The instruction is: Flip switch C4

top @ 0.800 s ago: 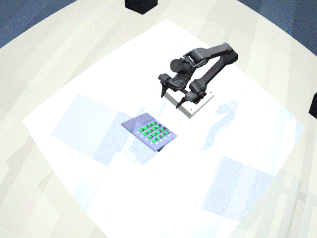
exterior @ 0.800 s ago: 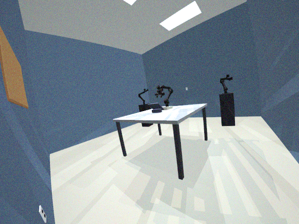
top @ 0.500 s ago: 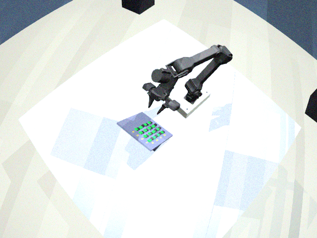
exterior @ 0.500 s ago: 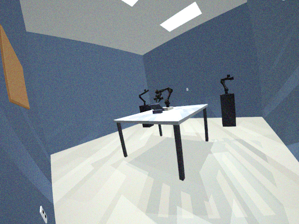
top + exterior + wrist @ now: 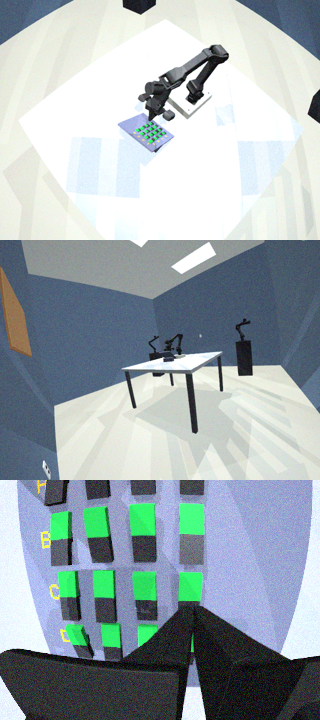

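The blue-violet panel (image 5: 129, 125) (image 5: 255, 585) holds rows of green-and-black rocker switches with yellow labels. The C4 switch (image 5: 146, 125) (image 5: 190, 586) is in the rightmost column of the wrist view, its green half toward row B. Its dark half is mostly hidden behind the fingertips, and I cannot tell which end is raised. My gripper (image 5: 149, 120) (image 5: 191, 615) is shut and empty, pointing down. Its tips appear at the near side of C4 in the wrist view; whether they touch it is unclear.
Switch B4 (image 5: 191, 520) is just beyond C4. Switch C3 (image 5: 145, 586) is beside it on the left. The fingers cover most of D4. The pale arm base (image 5: 187, 114) stands behind the panel in the top view.
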`<action>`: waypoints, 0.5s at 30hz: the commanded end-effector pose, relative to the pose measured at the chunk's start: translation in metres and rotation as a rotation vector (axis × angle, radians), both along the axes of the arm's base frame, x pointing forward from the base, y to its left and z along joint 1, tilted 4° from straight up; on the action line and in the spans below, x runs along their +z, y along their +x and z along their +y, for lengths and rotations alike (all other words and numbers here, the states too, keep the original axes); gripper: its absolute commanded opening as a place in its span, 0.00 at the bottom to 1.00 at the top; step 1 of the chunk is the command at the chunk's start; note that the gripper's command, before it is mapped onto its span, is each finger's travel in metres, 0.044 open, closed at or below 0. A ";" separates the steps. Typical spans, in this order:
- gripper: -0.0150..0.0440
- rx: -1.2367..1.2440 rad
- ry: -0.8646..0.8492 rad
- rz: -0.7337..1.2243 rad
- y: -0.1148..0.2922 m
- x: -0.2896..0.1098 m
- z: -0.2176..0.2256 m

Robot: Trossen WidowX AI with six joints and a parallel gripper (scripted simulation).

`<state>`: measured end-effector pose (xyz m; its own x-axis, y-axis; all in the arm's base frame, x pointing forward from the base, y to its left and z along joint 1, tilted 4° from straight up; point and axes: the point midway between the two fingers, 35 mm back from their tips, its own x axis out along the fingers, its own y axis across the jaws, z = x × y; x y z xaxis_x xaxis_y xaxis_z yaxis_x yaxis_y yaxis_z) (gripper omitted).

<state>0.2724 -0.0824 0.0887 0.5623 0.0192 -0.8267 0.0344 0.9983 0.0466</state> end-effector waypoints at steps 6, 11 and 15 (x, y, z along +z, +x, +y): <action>0.25 -0.004 -0.005 -0.003 0.008 -0.010 -0.001; 0.25 -0.004 -0.005 -0.003 0.011 -0.014 -0.001; 0.25 -0.004 -0.005 -0.003 0.015 -0.019 -0.001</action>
